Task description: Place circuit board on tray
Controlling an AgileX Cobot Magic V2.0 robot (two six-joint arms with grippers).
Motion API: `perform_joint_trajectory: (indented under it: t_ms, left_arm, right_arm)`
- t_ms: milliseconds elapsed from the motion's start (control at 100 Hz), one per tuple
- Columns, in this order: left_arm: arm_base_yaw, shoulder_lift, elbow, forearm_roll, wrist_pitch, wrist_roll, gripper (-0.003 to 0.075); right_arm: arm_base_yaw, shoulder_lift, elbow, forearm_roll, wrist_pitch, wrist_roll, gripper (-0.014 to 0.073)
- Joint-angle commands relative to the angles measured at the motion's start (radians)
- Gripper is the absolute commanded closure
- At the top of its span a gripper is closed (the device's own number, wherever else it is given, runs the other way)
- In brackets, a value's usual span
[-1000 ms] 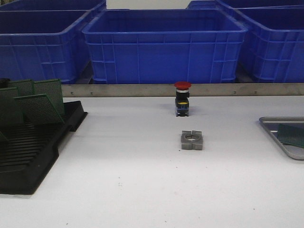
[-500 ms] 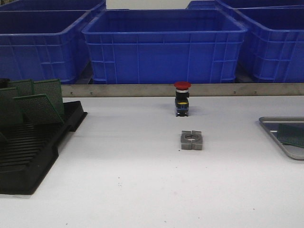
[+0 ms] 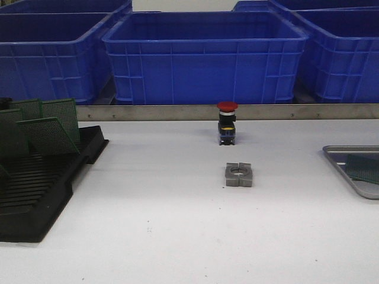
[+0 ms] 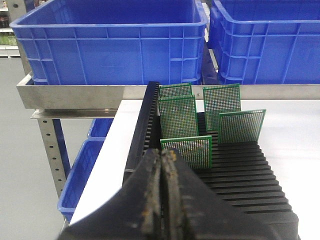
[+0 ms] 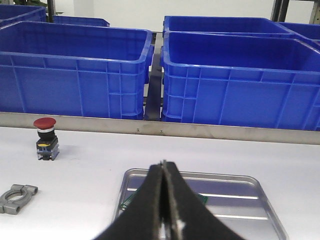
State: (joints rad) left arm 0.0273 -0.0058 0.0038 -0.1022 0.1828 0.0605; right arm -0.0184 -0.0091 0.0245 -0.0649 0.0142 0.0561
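The silver-grey tray point(image 3: 346, 149) lies at the table's right edge with one green circuit board point(image 3: 362, 167) flat in it. Several more green circuit boards point(image 3: 47, 133) stand upright in the black slotted rack point(image 3: 35, 195) at the left. No arm shows in the front view. In the left wrist view my left gripper point(image 4: 164, 155) is shut and empty, just short of the nearest standing board point(image 4: 186, 151) in the rack point(image 4: 240, 170). My right gripper point(image 5: 163, 165) is shut and empty, in front of the tray point(image 5: 250, 178). Its fingers hide most of the board point(image 5: 129, 201) there.
A red-capped push button point(image 3: 227, 122) stands mid-table near the back rail, with a grey metal clamp block point(image 3: 239, 174) in front of it. Large blue crates point(image 3: 204, 56) line the back behind the steel rail. The table's left edge drops off beside the rack.
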Motion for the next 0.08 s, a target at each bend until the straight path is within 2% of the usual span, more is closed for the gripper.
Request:
perform_joint_trajectory:
  t_ms: [0, 70]
  left_arm:
    - [-0.001, -0.028, 0.019, -0.009, -0.072, -0.011, 0.0741]
    - [-0.001, -0.028, 0.019, -0.009, -0.072, -0.011, 0.0741]
  right_arm:
    - [-0.006, -0.023, 0.003, -0.008, -0.07, 0.001, 0.0655]
    - [-0.006, -0.023, 0.003, -0.008, -0.07, 0.001, 0.0655]
